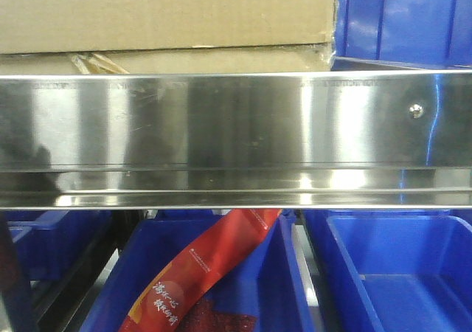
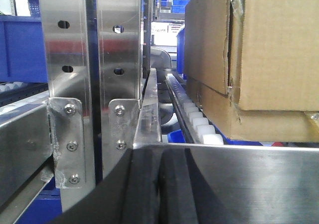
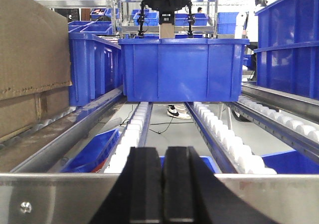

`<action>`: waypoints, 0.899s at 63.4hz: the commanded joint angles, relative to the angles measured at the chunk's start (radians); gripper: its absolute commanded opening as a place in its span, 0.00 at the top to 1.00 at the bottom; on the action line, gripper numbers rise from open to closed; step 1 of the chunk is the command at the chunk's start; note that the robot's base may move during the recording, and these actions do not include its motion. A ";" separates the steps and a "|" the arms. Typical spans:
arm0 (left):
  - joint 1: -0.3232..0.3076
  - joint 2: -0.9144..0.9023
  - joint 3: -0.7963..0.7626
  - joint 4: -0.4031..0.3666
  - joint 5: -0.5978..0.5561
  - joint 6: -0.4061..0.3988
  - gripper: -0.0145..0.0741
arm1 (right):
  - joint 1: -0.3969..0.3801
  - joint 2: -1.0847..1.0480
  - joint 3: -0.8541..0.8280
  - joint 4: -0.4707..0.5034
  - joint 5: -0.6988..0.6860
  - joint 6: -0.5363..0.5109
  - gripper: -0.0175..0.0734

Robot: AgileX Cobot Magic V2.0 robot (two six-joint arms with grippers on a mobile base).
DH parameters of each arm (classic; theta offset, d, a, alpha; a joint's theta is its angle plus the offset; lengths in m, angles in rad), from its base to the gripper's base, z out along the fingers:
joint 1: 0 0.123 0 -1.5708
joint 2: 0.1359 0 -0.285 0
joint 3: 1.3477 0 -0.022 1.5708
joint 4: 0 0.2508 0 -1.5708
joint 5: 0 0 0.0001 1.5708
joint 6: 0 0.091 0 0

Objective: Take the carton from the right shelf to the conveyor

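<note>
Right hand [image 3: 162, 184], clenched empty, faces a blue bin [image 3: 183, 69]; left hand [image 2: 159, 181], also clenched, sits beside the carton [image 2: 269, 50], set on rollers [image 2: 199, 122] to slide

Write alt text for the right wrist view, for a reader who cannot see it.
The right gripper, shut, points along the rollers toward a blue bin resting on them ahead. A carton stands at the left; other bins stand at the right.

Red packet [image 1: 199, 273]: white Chinese lettering, unreadable; nothing else legible.
</note>
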 commanded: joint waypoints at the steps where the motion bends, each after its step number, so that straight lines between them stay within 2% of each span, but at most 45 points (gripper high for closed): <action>1: 0.003 -0.003 -0.004 -0.004 -0.019 0.002 0.82 | 0.002 -0.005 -0.001 0.005 -0.022 -0.005 0.88; 28: 0.004 -0.003 -0.004 -0.004 -0.026 0.002 0.82 | 0.002 -0.005 -0.001 0.005 -0.048 -0.005 0.88; 41: 0.004 -0.003 -0.004 -0.004 -0.101 0.002 0.82 | 0.002 -0.005 -0.001 0.005 -0.084 -0.005 0.88; 51: 0.004 -0.003 -0.004 -0.004 -0.204 0.002 0.82 | 0.002 -0.005 -0.001 0.010 -0.148 -0.005 0.88; 57: 0.004 -0.003 -0.042 -0.004 -0.173 0.002 0.82 | 0.002 -0.005 -0.015 0.047 -0.145 -0.002 0.88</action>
